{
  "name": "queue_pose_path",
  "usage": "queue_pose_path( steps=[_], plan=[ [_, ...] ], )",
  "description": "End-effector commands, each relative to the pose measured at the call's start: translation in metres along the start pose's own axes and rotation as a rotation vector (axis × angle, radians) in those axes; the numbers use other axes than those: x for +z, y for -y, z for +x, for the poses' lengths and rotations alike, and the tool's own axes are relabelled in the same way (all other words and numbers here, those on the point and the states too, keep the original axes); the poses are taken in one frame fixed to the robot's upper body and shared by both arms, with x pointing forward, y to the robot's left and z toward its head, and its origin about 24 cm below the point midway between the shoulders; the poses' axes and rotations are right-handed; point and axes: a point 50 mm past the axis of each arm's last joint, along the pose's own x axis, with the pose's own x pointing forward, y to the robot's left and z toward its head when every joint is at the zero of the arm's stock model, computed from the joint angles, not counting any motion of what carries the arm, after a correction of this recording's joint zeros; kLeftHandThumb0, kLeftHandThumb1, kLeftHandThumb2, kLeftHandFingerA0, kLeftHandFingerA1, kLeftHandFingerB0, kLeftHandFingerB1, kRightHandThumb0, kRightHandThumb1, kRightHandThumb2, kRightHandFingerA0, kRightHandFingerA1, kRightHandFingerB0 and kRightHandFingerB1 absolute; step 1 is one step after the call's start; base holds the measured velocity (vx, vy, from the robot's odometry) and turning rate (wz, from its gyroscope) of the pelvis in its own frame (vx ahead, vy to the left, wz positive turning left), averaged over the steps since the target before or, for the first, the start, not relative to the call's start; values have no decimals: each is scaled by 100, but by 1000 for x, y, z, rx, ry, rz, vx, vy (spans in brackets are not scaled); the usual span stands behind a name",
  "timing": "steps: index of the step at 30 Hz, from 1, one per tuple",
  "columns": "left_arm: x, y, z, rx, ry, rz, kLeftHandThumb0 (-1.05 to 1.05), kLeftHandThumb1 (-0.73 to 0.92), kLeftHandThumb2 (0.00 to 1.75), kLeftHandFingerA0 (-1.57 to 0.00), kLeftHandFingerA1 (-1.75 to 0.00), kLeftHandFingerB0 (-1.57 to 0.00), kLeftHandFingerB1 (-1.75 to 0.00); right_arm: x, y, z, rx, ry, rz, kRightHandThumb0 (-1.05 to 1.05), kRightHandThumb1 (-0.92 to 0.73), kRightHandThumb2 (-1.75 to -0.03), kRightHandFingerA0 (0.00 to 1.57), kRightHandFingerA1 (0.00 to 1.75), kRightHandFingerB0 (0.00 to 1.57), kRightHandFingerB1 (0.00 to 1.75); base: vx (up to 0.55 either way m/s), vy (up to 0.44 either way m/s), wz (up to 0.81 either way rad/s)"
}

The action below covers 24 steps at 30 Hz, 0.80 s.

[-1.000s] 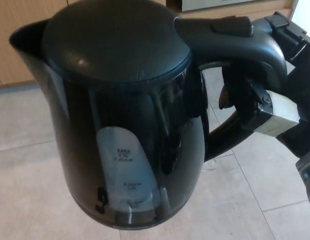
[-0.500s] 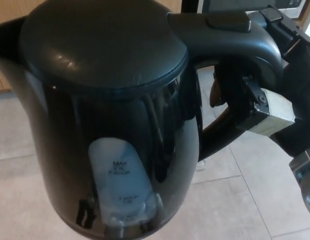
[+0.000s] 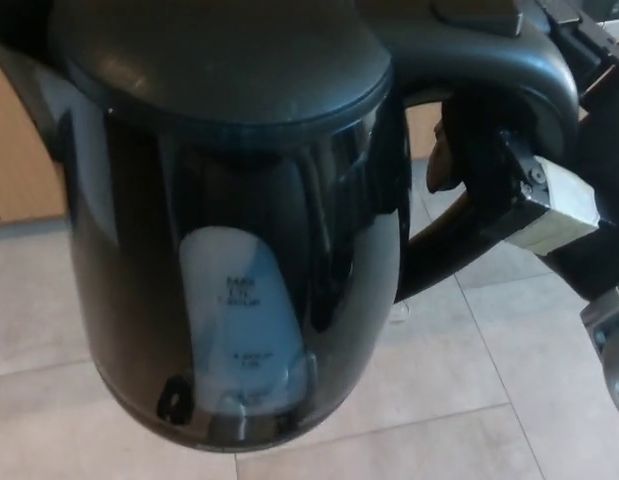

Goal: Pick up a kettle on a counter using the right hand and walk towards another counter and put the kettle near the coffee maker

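Over the last second the black electric kettle [image 3: 239, 220] has climbed in the head view and grown larger, so its lid now runs off the top edge, and the backdrop has slid: wooden cabinet fronts [image 3: 19, 150] show at the left where more floor showed before. The whole picture has shifted, so this reads as the robot walking and the camera moving with it, not the kettle slipping in the grasp. The right hand [image 3: 519, 190] is wrapped around the kettle's handle [image 3: 489, 70], fingers through the loop, just as it was a second ago (the grip looks unchanged). The kettle hangs in the air over the tiled floor [image 3: 509, 390], roughly upright, its water-level window facing the camera.

My judgement: the pick-up is done and the carry is under way; no surface and no coffee maker are in sight, so the placing lies ahead.

Count: one kettle, one robot hand visible. The left hand is out of view.
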Motion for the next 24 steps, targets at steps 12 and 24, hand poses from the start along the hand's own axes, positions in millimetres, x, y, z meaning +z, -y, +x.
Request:
queue_pose_path(
  steps=[12,24],
  plan=[
    [11,-6,2,17,80,-1,-8,40,122,-156,-150,-131,-145,22,-18,0,97,155,187,-24,-54,-125,97,175,79,154,413,203,-6],
    [11,-6,3,17,76,5,-9,44,121,-157,-151,-133,-140,21,-16,0,103,153,185,-23,-56,-125,97,175,78,156,466,-76,17]
  ],
)
